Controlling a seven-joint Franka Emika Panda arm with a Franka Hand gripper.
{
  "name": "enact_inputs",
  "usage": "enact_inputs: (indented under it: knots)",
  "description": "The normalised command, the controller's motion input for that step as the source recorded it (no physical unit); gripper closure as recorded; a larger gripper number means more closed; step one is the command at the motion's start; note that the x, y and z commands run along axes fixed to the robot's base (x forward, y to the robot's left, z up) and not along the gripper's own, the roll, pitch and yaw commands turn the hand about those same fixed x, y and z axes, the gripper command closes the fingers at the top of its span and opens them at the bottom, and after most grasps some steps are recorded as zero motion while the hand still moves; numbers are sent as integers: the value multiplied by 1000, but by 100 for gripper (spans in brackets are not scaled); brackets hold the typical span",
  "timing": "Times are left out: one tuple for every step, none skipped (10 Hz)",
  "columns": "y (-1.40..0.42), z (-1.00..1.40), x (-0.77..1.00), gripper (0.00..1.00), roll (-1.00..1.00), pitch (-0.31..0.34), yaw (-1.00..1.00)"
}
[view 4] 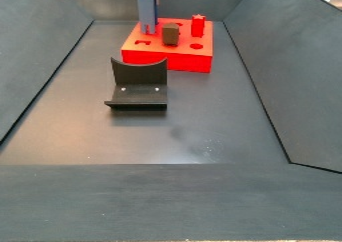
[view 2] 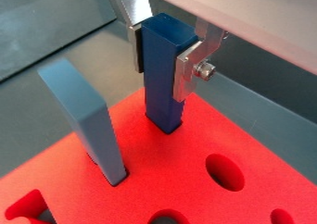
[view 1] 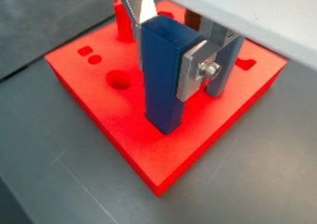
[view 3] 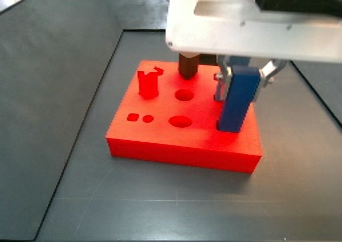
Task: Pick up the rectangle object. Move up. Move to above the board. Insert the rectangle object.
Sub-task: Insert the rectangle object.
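Observation:
The rectangle object (view 1: 164, 80) is a tall deep-blue bar standing upright with its lower end in a hole of the red board (view 1: 186, 154). My gripper (view 1: 171, 47) is shut on the bar's upper part, with a silver finger (view 1: 194, 68) pressed on each side. The same grip shows in a wrist view (view 2: 164, 52) on the bar (view 2: 166, 93). In a side view the gripper (view 3: 241, 74) holds the bar (view 3: 237, 106) at the board's (view 3: 160, 144) near right part. In the far side view the bar (view 4: 147, 8) stands on the board (view 4: 187, 61).
A paler grey-blue block (view 2: 87, 117) stands in the board beside the bar. A small red notched peg (view 3: 150, 83) and a dark piece (view 3: 187, 66) stand on the board, which has open round holes (view 1: 118, 78). The fixture (view 4: 138, 83) stands on the floor in front of the board.

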Motion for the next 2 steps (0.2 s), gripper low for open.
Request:
enact_inputs:
  knots:
    - [0, -329, 46, 100, 0, -31, 0]
    - [0, 0, 0, 100, 0, 0, 0]
